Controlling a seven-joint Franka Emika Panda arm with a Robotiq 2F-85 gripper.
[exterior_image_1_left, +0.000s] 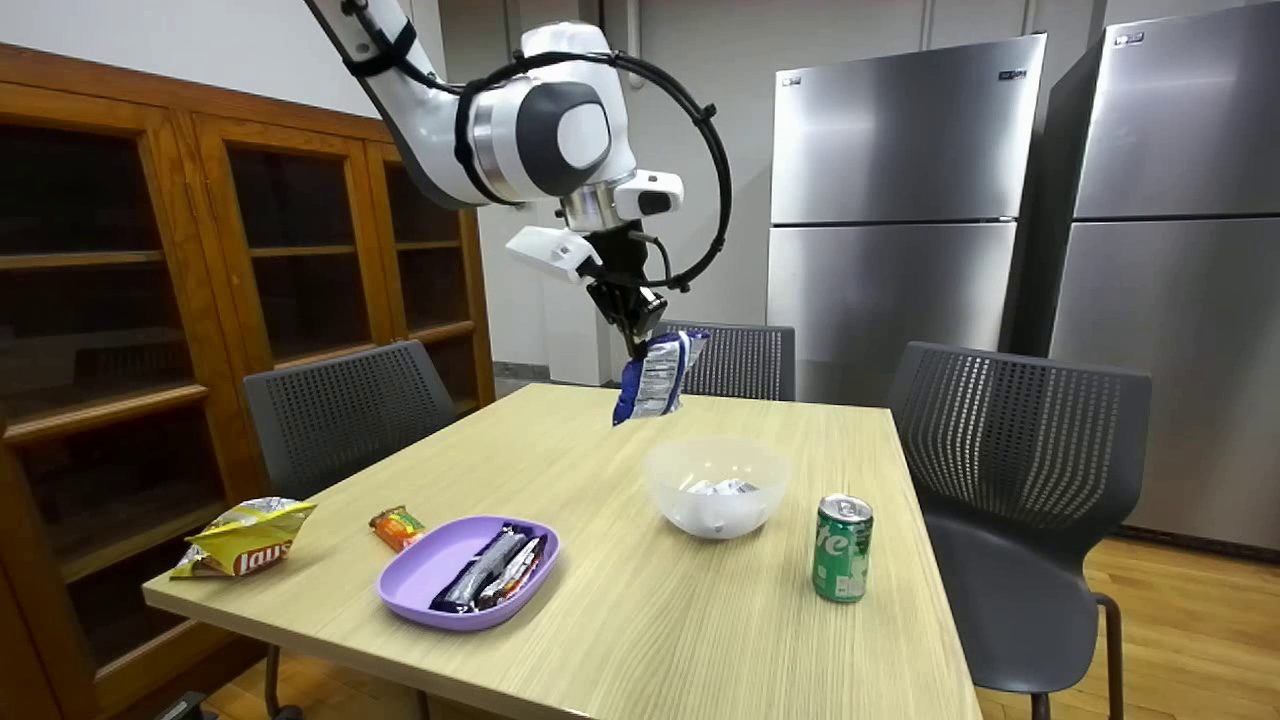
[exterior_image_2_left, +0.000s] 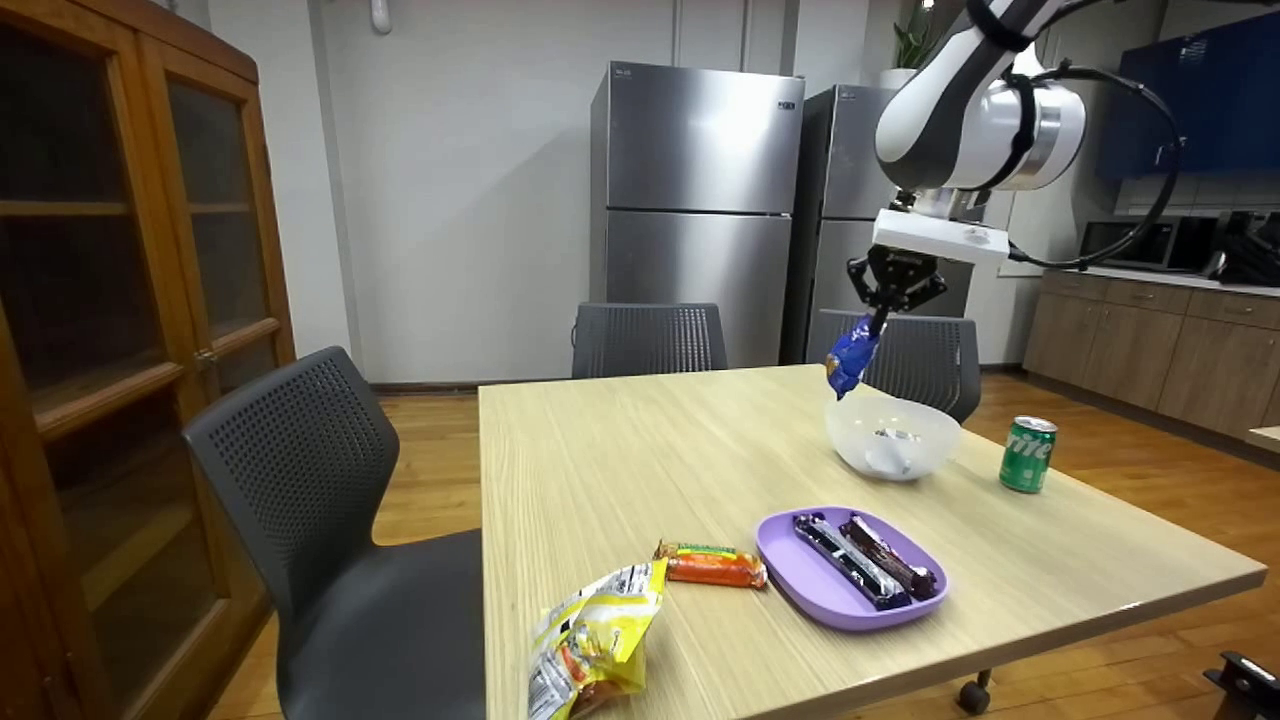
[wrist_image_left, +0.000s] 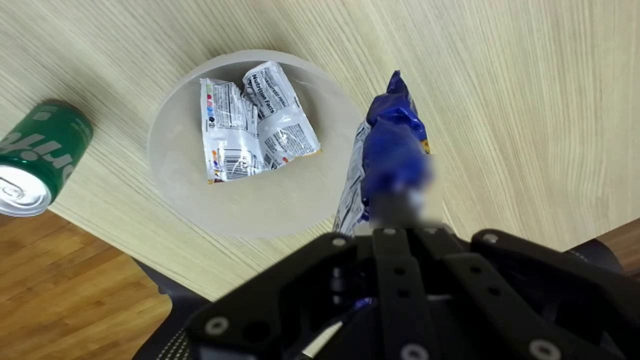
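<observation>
Fingers (exterior_image_2_left: 878, 321) clamped together on one blue bag (exterior_image_2_left: 851, 355), two packets (wrist_image_left: 230, 132) in one bowl (wrist_image_left: 250, 210)

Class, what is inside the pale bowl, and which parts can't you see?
Two small packets lie together inside the bowl, their white printed sides up; "Nutrition Facts" is readable on one. Their undersides, and the bowl's bottom beneath them, are covered.

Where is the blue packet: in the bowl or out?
Out: the hand grips the blue packet in the air; two white packets lie in the bowl.
</observation>
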